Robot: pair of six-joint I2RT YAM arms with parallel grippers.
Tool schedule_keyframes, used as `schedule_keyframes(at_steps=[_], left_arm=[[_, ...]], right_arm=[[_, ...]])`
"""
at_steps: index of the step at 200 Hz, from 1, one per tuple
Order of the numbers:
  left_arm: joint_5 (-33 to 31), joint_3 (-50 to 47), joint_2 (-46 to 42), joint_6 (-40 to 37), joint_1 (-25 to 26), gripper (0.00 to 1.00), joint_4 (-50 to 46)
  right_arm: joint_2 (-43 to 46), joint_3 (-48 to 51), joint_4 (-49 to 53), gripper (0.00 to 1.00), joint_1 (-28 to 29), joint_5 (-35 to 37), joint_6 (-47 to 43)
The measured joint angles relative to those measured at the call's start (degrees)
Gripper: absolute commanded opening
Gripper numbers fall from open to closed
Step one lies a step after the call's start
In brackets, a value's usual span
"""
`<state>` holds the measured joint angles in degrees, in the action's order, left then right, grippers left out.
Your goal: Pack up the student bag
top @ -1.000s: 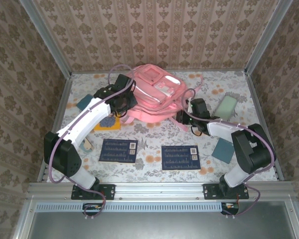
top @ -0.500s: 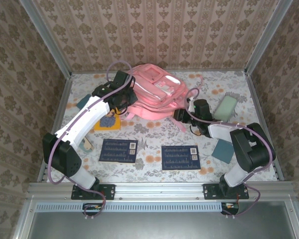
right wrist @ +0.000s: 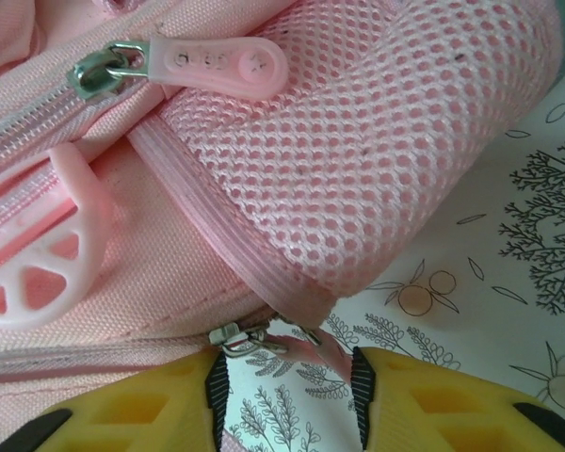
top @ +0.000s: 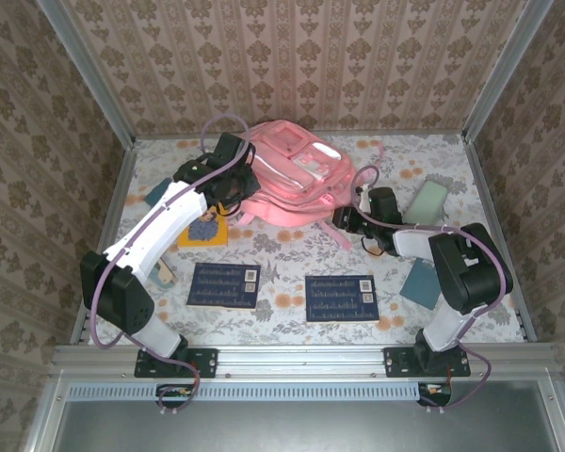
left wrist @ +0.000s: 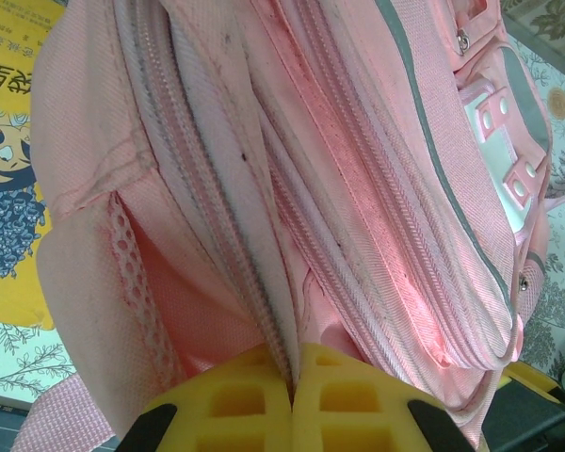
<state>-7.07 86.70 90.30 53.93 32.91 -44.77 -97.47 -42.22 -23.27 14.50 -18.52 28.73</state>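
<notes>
student bag [top: 292, 188] front-up, long axis roughly left-right; left gripper [left wrist: 292, 377] pinching zip edge; right gripper [right wrist: 287, 395] spread.

The large pink fabric backpack [top: 297, 179] has stayed in about the same place. A second ago its near edge spread low over the flowered tablecloth [top: 292, 252]; now it still does. The left gripper [top: 230, 188], pinching the fabric, has barely moved. The right arm [top: 466, 268] has swung its elbow inward, covering more of a teal square pad [top: 414, 282].
</notes>
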Motion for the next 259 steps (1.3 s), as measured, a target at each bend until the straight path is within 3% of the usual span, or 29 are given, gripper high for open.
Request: schedule_keyframes(at_steps=[69,93,131,168,183,209,259], left_arm=[[0.4,-0.3,0.0,0.0,-1.1,0.00,0.2],[0.7,-3.5,0.0,-0.2,-2.3,0.00,1.1],[1.5,-7.7,2.2,-0.3,-3.9,0.00,1.3],[1.6,-7.9,5.0,-4.0,-5.5,0.00,1.5],[1.7,-6.9,7.3,-6.7,-7.3,0.00,1.2],[0.4,-3.3,12.4,-11.5,-10.7,0.00,0.2],[-0.4,-2.7,13.2,-16.5,-12.3,0.00,0.2]], right_arm=[[0.9,-0.1,2.5,0.40,-0.4,1.8,-2.8],[3.6,-0.1,4.9,0.33,-0.6,2.5,-4.7],[5.6,-0.1,6.1,0.34,-0.6,3.1,-6.3],[5.6,-0.1,7.8,0.34,-0.6,3.1,-7.1],[5.6,-0.1,8.6,0.38,-0.6,3.1,-7.5],[5.6,-1.6,11.6,0.62,-0.6,3.7,-7.0],[-2.4,-16.2,18.0,0.66,-1.3,4.9,0.8]])
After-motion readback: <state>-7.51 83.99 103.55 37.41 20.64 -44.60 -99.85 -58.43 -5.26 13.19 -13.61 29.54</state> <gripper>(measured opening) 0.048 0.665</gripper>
